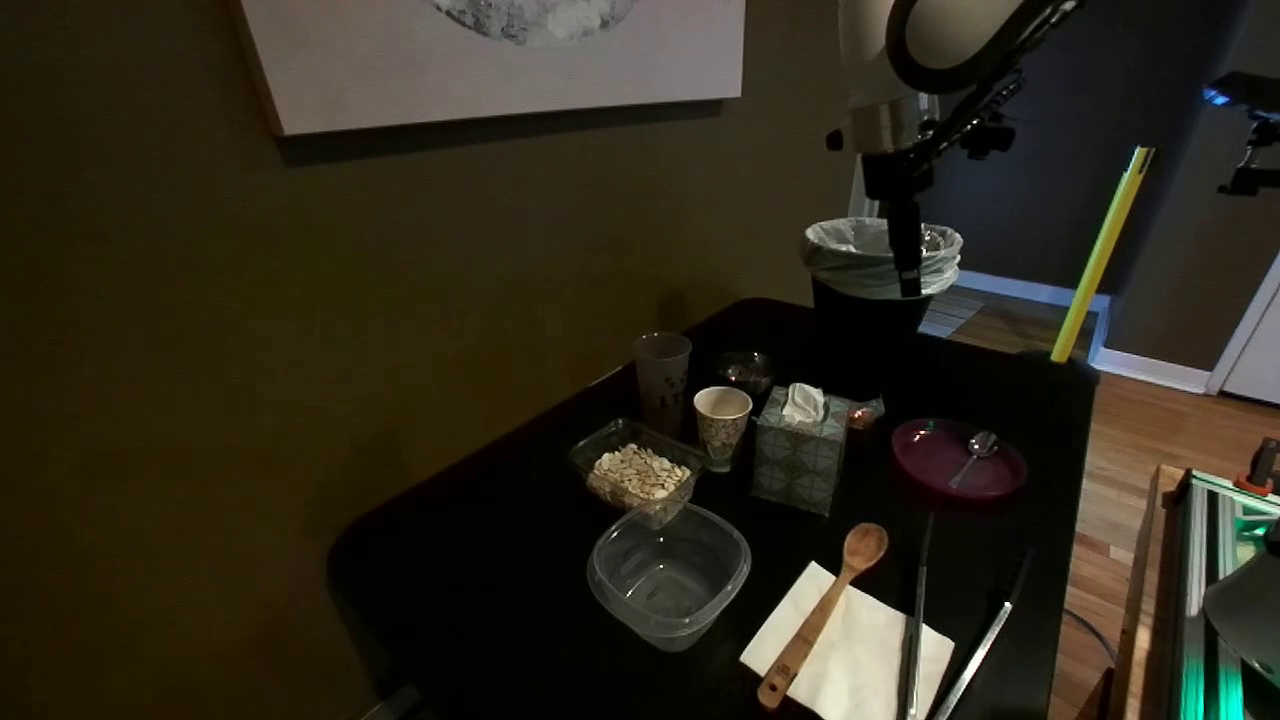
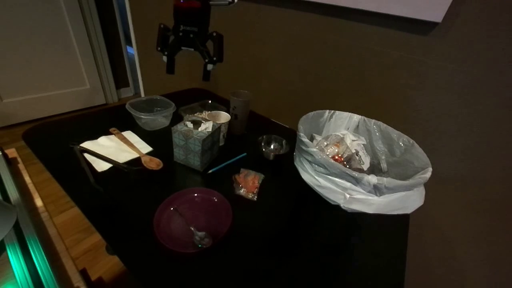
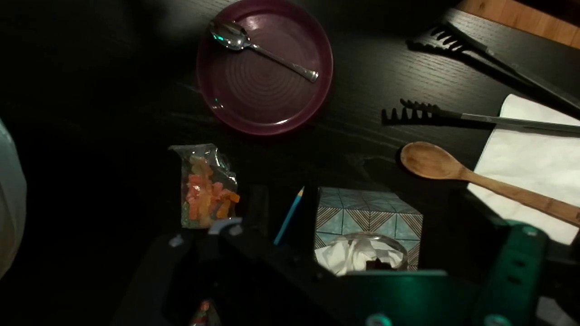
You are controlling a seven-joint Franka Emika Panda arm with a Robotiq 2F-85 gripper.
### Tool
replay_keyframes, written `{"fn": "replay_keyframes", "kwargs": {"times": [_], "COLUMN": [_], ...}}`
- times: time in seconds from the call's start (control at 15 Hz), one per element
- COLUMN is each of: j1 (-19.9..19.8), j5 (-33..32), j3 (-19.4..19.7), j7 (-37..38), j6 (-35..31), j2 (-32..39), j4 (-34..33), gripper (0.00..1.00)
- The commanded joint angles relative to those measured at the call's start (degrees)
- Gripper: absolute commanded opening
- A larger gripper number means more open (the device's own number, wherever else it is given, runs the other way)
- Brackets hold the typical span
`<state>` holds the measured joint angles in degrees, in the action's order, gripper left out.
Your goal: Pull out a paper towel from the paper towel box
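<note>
One black wooden table (image 2: 304,248) lies beneath a black two-fingered gripper (image 2: 188,75), its fingers parted. In an exterior view, a blue-grey patterned rectangular box (image 2: 192,148) stands farther off, a round purple plate (image 2: 214,216) nearer; crumpled white paper towel (image 2: 206,126) shows at the box's top.

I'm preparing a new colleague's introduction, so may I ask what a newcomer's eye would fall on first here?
Probably the pale bin liner near the wall, then the purple plate on the table, a metal spoon lying on it. The white paper towel showing in the opening of the paper towel box likely comes next.
</note>
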<state>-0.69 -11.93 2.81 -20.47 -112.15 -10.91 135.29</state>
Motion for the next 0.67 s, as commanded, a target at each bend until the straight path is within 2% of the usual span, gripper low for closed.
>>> {"fn": "replay_keyframes", "kwargs": {"times": [0.0,0.6], "j1": [0.05,1.07], "j5": [0.0,0.39], "j3": [0.03,-0.92], "j7": [-0.03,-2.19], "j6": [0.09,-2.99], "j2": [0.0,7.11], "j4": [-0.07,0.2], "gripper": [1.0,1.0]}}
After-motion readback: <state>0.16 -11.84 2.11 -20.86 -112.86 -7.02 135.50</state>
